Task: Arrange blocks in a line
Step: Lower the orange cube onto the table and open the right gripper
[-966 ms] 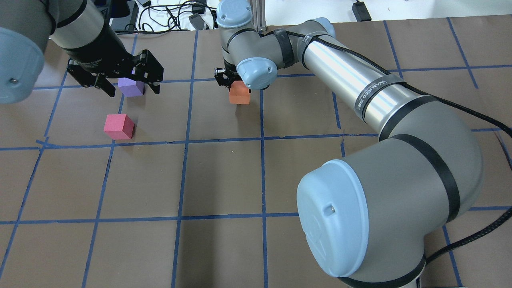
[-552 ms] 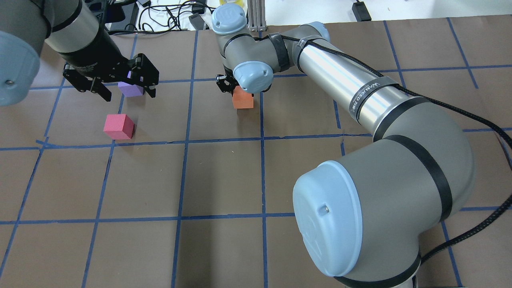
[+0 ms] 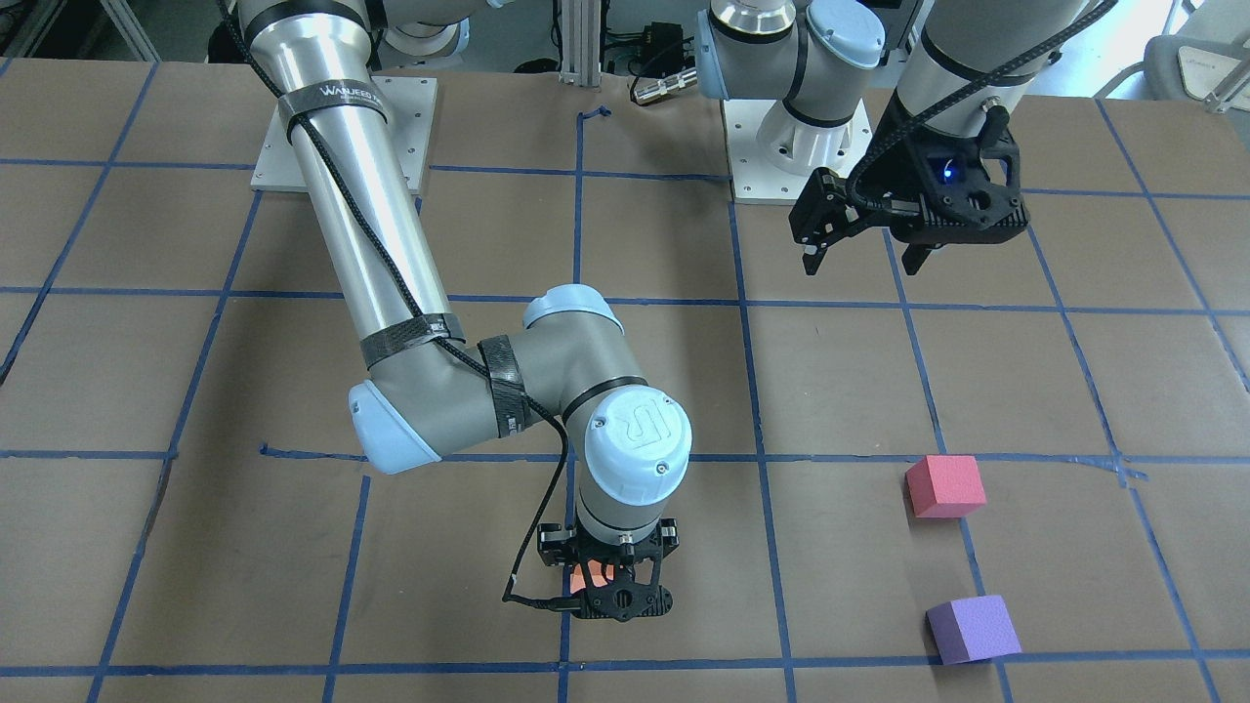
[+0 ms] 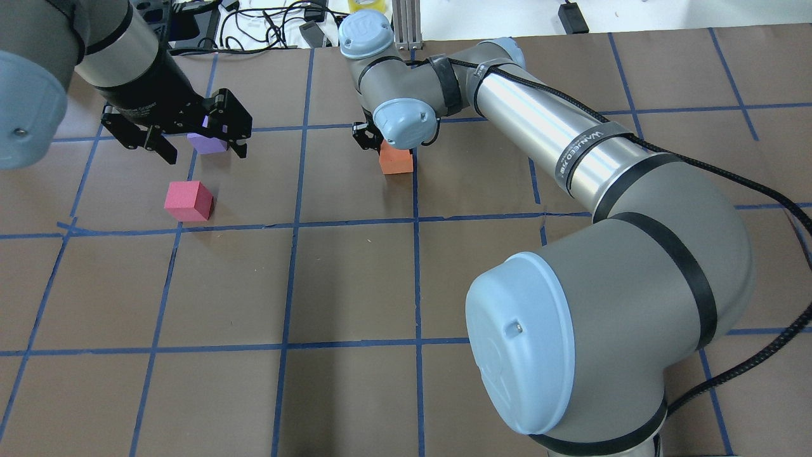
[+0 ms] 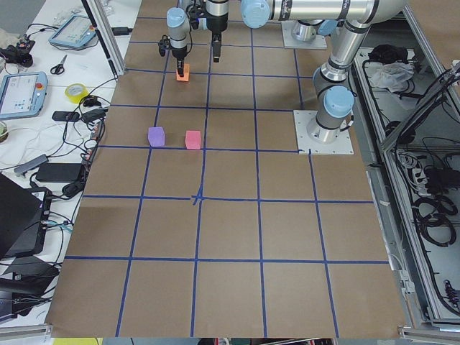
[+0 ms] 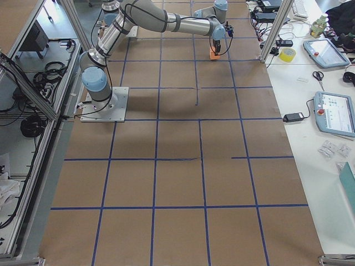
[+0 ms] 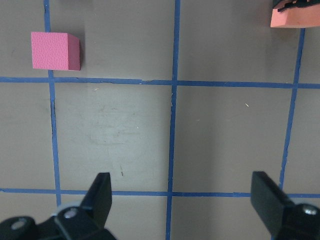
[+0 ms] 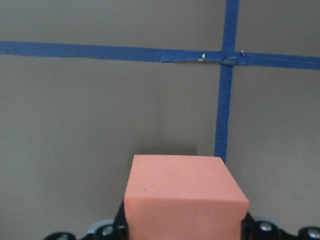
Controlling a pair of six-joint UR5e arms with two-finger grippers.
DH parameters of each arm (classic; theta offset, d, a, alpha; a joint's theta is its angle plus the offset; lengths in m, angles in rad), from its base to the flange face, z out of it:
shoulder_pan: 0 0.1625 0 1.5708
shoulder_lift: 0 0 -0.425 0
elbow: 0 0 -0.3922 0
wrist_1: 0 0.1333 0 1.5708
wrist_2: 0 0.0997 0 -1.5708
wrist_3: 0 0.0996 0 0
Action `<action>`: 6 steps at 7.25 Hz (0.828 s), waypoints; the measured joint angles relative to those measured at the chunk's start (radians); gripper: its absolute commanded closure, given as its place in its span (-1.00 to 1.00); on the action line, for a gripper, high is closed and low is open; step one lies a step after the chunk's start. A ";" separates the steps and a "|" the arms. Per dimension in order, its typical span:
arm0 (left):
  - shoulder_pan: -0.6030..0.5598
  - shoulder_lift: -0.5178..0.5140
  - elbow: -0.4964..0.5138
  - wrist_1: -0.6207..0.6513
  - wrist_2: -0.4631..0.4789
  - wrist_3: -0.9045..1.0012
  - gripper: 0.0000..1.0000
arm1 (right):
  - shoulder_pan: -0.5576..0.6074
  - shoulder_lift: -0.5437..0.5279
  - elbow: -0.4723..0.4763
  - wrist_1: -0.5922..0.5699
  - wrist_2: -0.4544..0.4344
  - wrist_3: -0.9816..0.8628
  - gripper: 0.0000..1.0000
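Observation:
My right gripper (image 4: 388,151) is shut on the orange block (image 4: 396,161) and holds it just above the table beside a blue tape line. The block fills the bottom of the right wrist view (image 8: 185,195). My left gripper (image 3: 861,262) is open and empty, raised high above the table. In the overhead view it (image 4: 207,153) overlaps the purple block (image 4: 208,143), but the front view shows the purple block (image 3: 972,630) well clear of it. The pinkish red block (image 4: 188,200) lies on the table near the purple one. It shows at the upper left of the left wrist view (image 7: 55,51).
The brown table (image 4: 355,279) carries a grid of blue tape lines. Cables and small devices lie beyond its far edge (image 4: 266,25). The right arm's elbow (image 4: 602,330) looms large in the overhead view's lower right.
My right gripper has carried the orange block a little to the right, towards the tape line. My left gripper stays open and has shifted only slightly.

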 measured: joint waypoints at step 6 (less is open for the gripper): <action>-0.002 -0.033 0.021 -0.001 0.061 0.059 -1.00 | -0.003 0.002 0.004 -0.002 0.008 0.006 -0.91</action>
